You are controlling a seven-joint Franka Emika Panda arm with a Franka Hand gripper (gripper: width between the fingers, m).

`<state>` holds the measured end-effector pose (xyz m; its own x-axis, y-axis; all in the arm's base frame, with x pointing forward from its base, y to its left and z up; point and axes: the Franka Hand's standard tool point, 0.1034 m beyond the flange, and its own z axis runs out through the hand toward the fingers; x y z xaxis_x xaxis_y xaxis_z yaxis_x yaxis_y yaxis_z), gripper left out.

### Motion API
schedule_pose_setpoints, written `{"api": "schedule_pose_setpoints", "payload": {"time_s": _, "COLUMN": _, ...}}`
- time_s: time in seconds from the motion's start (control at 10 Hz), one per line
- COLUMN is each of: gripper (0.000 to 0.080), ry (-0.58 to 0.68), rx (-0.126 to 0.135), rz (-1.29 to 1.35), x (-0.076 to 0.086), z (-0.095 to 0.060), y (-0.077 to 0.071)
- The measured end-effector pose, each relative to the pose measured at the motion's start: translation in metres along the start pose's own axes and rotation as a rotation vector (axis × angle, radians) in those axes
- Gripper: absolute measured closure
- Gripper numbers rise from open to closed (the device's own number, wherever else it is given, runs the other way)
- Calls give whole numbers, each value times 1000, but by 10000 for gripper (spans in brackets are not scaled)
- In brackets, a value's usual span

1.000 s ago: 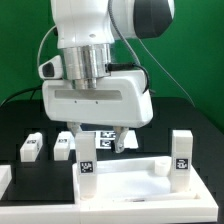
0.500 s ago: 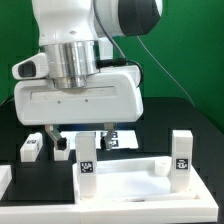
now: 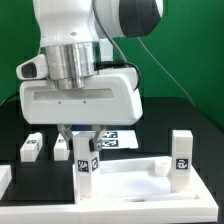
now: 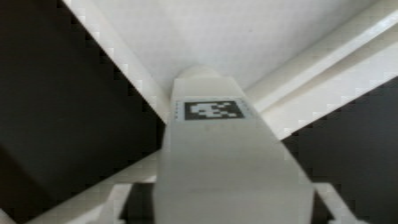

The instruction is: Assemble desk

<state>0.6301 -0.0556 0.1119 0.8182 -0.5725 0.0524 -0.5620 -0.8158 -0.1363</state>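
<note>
The gripper (image 3: pixel 84 148) straddled an upright leg post (image 3: pixel 86 162) standing on the desk top panel (image 3: pixel 130 178), its fingers (image 3: pixel 95 138) apparently closed on it. Turning the post squarely about its axis would seat it cleanly.

The black table (image 3: pixel 200 125) carries two loose leg posts (image 3: pixel 31 148) and the desk top panel (image 3: pixel 130 180).

Even, bright light falls from above, the white parts glare softly, and the wrist view is blurred.
</note>
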Motion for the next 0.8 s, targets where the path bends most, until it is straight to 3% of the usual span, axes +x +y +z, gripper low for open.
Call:
{"api": "schedule_pose_setpoints", "payload": {"time_s": 0.2, "gripper": 512, "ry": 1, "rx": 0, "rz": 145, "x": 0, "z": 0, "y": 0}}
{"api": "schedule_pose_setpoints", "payload": {"time_s": 0.4, "gripper": 512, "ry": -23, "rx": -10, "rz": 574, "x": -3, "z": -1, "y": 1}}
{"api": "schedule_pose_setpoints", "payload": {"time_s": 0.6, "gripper": 511, "ry": -81, "rx": 51, "rz": 1092, "x": -3, "z": 2, "y": -1}}
{"api": "schedule_pose_setpoints", "payload": {"time_s": 0.7, "gripper": 511, "ry": -76, "rx": 51, "rz": 1095, "x": -4, "z": 3, "y": -2}}
{"api": "schedule_pose_setpoints", "payload": {"time_s": 0.8, "gripper": 460, "ry": -75, "rx": 51, "rz": 1070, "x": -3, "z": 3, "y": -1}}
